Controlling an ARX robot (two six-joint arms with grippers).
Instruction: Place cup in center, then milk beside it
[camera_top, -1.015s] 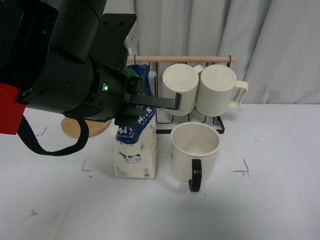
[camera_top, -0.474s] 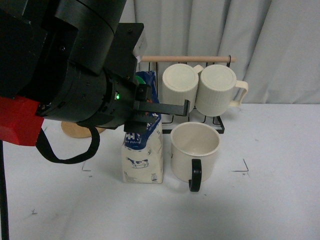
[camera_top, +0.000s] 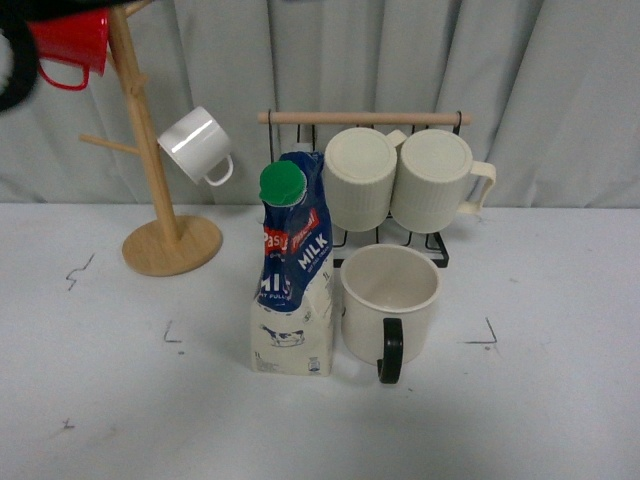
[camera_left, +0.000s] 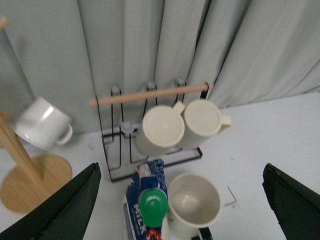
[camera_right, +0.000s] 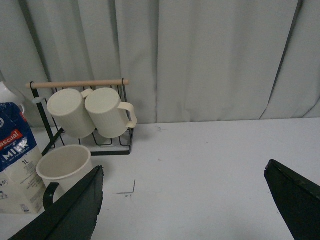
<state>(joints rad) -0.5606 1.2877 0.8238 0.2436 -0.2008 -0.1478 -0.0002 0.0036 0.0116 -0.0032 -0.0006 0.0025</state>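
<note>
While the left claw (camera_left: 180, 200) and right claw (camera_right: 182, 200) both gape wide and hold nothing, the milk carton (camera_top: 293, 270) stands at frame centre, touching the black-handled cup (camera_top: 390, 300) on its right.

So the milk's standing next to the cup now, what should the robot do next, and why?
Probably nothing more than keep both arms pulled back and stop. The milk carton stands upright right beside the cup, between the corner marks on the table. The left gripper is open, up above the carton and holding nothing; the right gripper is open too, away from both. The job looks finished.
</note>
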